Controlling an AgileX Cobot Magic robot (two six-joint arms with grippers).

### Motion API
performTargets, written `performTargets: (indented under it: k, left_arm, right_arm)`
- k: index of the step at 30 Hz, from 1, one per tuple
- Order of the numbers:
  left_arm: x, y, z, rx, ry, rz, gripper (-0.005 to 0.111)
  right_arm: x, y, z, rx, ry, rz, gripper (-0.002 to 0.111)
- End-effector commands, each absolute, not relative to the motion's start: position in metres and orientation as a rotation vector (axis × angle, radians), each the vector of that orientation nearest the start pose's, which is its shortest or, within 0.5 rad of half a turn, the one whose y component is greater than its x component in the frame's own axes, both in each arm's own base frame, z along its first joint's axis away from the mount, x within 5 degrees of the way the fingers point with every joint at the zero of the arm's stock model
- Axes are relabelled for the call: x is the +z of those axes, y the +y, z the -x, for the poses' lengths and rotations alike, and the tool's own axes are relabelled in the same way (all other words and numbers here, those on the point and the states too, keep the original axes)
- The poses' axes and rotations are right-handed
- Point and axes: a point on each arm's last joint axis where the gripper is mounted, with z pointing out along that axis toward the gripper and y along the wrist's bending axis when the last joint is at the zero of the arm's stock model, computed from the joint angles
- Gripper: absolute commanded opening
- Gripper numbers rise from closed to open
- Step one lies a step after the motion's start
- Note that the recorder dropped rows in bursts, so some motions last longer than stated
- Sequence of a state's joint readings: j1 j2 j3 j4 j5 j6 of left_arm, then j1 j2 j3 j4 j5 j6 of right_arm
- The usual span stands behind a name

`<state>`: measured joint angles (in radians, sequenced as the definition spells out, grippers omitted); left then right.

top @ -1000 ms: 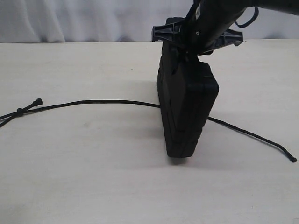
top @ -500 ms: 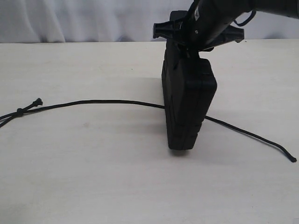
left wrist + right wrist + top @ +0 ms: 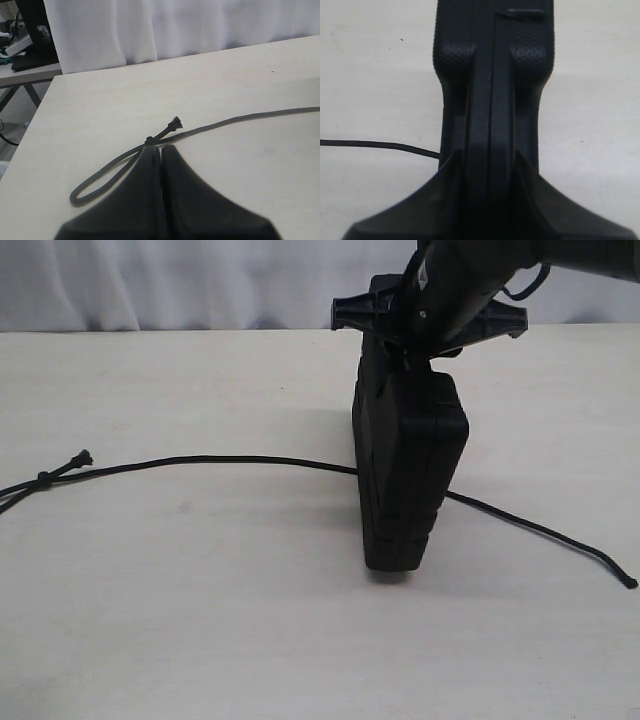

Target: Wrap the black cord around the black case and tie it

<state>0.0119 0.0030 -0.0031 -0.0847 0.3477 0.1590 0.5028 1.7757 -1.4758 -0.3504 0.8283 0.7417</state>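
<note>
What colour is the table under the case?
Pale beige table, seen best in the exterior view.

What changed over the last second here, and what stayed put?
The right end effector, clamped on the black case, carried it slightly rightward in the exterior view. The black cord kept its lie across the table, both ends unmoved.
</note>
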Motion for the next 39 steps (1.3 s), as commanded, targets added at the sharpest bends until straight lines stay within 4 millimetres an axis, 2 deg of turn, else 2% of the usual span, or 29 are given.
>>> performTargets:
  k: [1, 12, 20, 31, 39]
  left_arm:
    - [0.183, -0.002, -0.054, 0.033, 1.813, -0.081, 0.000]
    - [0.183, -0.002, -0.054, 0.033, 1.813, -0.081, 0.000]
    - [0.183, -0.002, -0.054, 0.033, 1.813, -0.081, 0.000]
    - [0.183, -0.002, -0.054, 0.033, 1.813, -0.081, 0.000]
    - [0.183, -0.002, -0.054, 0.033, 1.813, -0.081, 0.000]
  right_arm:
    - [0.289, 0.169, -0.358, 0.040, 2.494, -0.019, 0.004]
    - [0.286, 0.169, -0.358, 0.025, 2.501, 0.008, 0.005]
    - [0.286, 0.171, -0.357, 0.039, 2.518, 0.041, 0.033]
    - [0.275, 0.170, -0.355, -0.001, 2.591, 0.057, 0.033]
    - [0.275, 0.171, -0.355, 0.009, 2.593, 0.053, 0.033]
